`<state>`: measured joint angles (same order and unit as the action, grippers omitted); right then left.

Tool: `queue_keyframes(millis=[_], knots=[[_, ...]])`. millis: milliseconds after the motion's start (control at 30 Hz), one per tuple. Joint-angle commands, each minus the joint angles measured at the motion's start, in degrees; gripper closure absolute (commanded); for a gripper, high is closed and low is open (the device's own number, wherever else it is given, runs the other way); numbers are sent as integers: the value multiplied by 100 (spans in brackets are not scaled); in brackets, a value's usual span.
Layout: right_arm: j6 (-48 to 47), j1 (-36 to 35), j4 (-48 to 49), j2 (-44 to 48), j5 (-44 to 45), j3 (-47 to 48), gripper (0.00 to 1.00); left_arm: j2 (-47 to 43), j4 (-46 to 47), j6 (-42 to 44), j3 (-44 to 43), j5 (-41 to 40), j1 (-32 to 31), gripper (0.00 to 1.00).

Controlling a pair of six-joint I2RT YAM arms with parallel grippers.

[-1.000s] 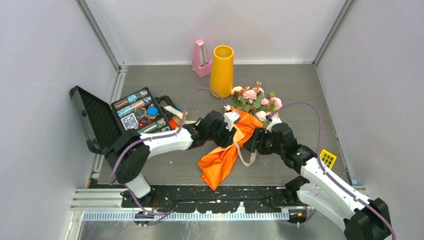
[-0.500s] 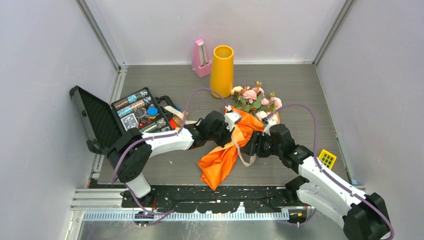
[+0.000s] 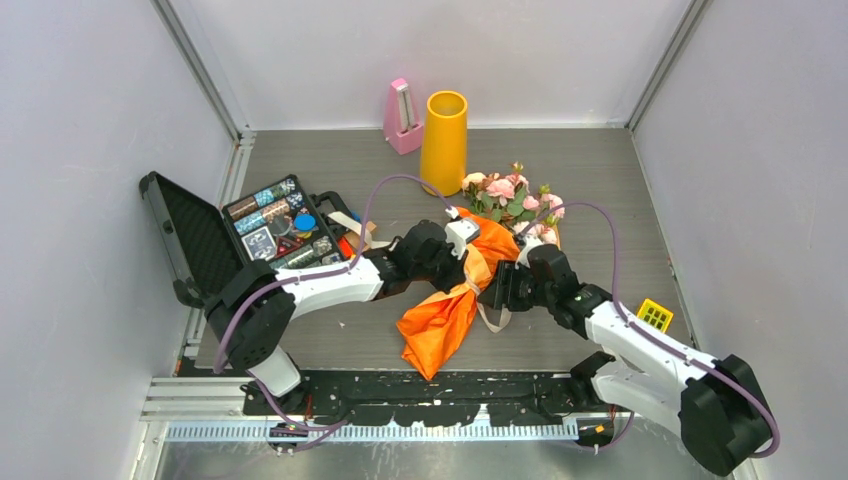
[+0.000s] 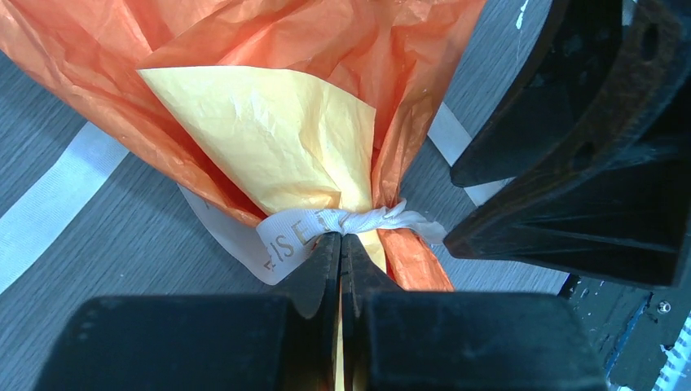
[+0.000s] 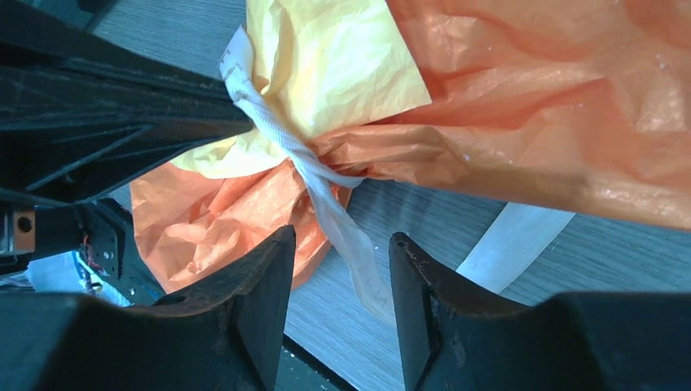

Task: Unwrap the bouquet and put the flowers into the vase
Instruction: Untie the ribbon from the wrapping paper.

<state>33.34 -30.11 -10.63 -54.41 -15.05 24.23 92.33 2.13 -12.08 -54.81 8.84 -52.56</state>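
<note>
Though cluttered around the bouquet (image 3: 440,325), grey wood-grain tabletop (image 3: 600,170) between pale walls (image 3: 90,120).

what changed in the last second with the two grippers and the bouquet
The left gripper closed and now pinches the ribbon at the tied neck of the bouquet. The right gripper slid left toward that same spot, its jaws narrowing but open, with a ribbon tail hanging between them. The bouquet and the vase stayed where they were.

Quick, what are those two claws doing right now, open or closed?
Left gripper: closed, pinching the ribbon at its knot.
Right gripper: open, fingers either side of the ribbon's loose tail.
</note>
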Motion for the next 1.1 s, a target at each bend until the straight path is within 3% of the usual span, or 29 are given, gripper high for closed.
queue_keyframes(millis=[0, 500, 767, 900, 1067], knots=[[-223, -96, 563, -238, 375, 366, 49, -236, 306, -137, 49, 101, -27, 100], [-436, -363, 1211, -1128, 419, 737, 59, -224, 235, -172, 5, 89, -27, 100], [-474, -498, 1164, -1306, 589, 801, 79, -233, 86, -228, -34, -130, -18, 100], [-473, -522, 944, -1234, 842, 739, 97, -214, -99, -371, -91, -410, 39, 100], [-380, -527, 677, -965, 1077, 520, 100, -207, -88, -736, 5, -429, 265, 100]])
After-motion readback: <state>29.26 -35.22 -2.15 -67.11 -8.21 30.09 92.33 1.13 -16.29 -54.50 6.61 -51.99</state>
